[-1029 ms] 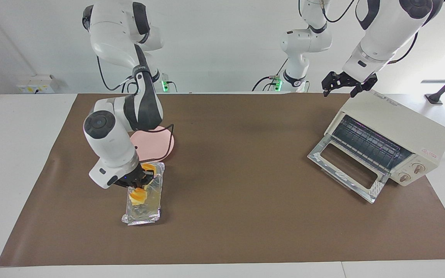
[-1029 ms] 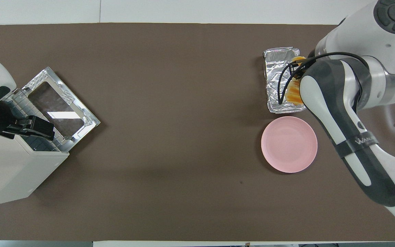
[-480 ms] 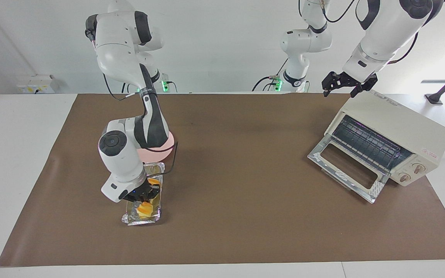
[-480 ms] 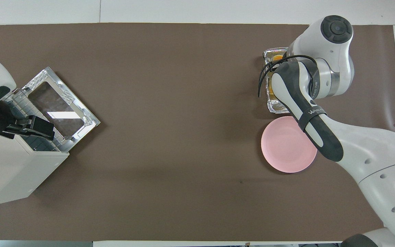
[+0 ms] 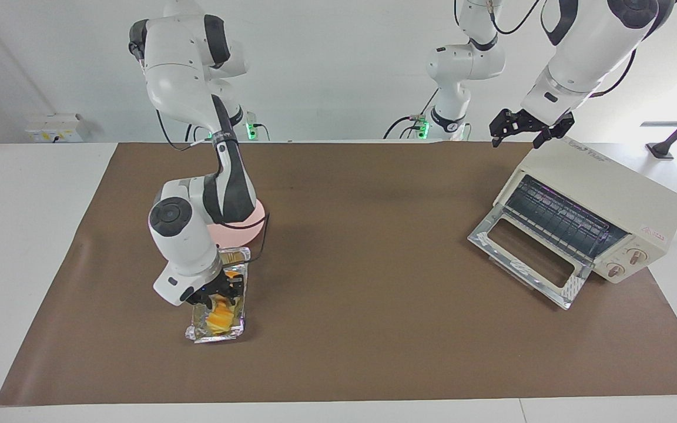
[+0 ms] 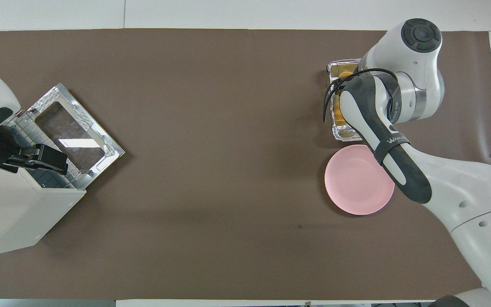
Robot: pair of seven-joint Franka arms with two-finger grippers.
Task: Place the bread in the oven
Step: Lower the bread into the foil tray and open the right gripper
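The golden bread lies in the crinkled foil tray at the right arm's end of the table. My right gripper is down in the tray, right on the bread's middle; whether it grips the loaf I cannot tell. In the overhead view the right arm covers most of the tray, and only slivers of bread show. The cream oven stands at the left arm's end with its glass door dropped open and the rack showing. My left gripper hangs open over the oven's top, holding nothing.
A round pink plate lies on the brown mat just nearer to the robots than the foil tray, partly under the right arm. A third robot arm stands by the wall, off the table.
The right arm has brought the bread down from above the tray into it; the loaf now lies lower, toward the tray's farther end. The left arm has stayed still.
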